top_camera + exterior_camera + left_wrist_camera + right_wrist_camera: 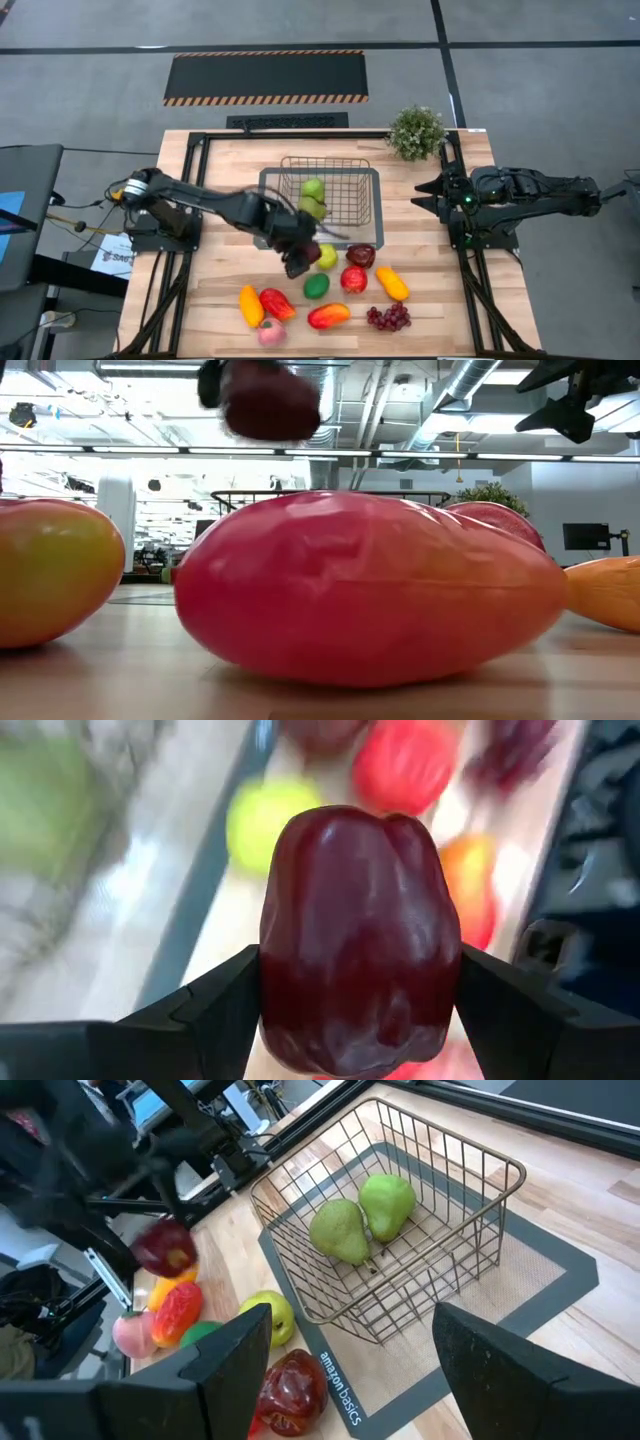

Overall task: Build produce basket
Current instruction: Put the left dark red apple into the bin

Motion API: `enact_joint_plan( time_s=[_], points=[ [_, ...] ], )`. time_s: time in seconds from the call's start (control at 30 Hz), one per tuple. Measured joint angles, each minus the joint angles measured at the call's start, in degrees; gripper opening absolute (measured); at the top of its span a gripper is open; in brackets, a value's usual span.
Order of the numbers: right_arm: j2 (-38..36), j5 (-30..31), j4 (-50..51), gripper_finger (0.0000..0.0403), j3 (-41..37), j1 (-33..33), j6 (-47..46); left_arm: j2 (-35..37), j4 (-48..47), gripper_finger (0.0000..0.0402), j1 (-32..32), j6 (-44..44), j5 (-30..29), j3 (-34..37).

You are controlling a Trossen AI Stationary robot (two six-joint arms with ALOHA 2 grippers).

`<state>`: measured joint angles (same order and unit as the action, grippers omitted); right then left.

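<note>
One maroon pepper (360,940) is sitting clamped between the left gripper (300,255) fingers, lifted just off the produce (330,290) pile, beside the basket's (490,1230) near wall; transport step underway, next calling for carrying over the rim to two green pears (362,1218) inside; right gripper (428,195) waiting wide open, empty

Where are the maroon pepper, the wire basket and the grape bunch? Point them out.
maroon pepper (360,940), left wrist view, middle of its glossy front.
wire basket (500,1175), right wrist view, top rim.
grape bunch (389,318), high view, middle of the cluster.
</note>
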<state>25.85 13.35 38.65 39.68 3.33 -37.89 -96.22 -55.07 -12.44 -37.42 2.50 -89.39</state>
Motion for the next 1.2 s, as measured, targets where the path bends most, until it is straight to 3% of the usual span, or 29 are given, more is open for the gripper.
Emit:
enact_joint_plan(
  time_s=[0.17, 0.33, 0.63, 0.8, 1.2],
  points=[
    [0.02, 0.02, -0.02, 0.03, 0.0, 0.02, -0.01, 0.43, -0.56, 0.0275, 4.17, 2.32, -10.44, -7.41],
    [0.0, 0.06, -0.02, 0.03, 0.0, 0.0, -0.04, -0.45, -0.22, 0.0276, 10.18, 3.64, -19.3, -10.25],
    [0.01, 0.2, -0.04, 0.03, 0.0, 0.0, -0.2, -2.98, 3.58, 0.0277, 18.91, 0.25, -19.61, -8.76],
    [-0.02, 0.21, 0.05, 0.03, 0.0, 0.0, -0.2, -8.35, 6.36, 0.0277, 19.94, 0.46, -18.04, -8.85],
    [0.02, 0.21, 0.16, 0.03, 0.0, 0.0, -0.16, -17.47, 7.66, 0.0277, 21.34, -3.89, -20.77, -9.2]
  ],
)
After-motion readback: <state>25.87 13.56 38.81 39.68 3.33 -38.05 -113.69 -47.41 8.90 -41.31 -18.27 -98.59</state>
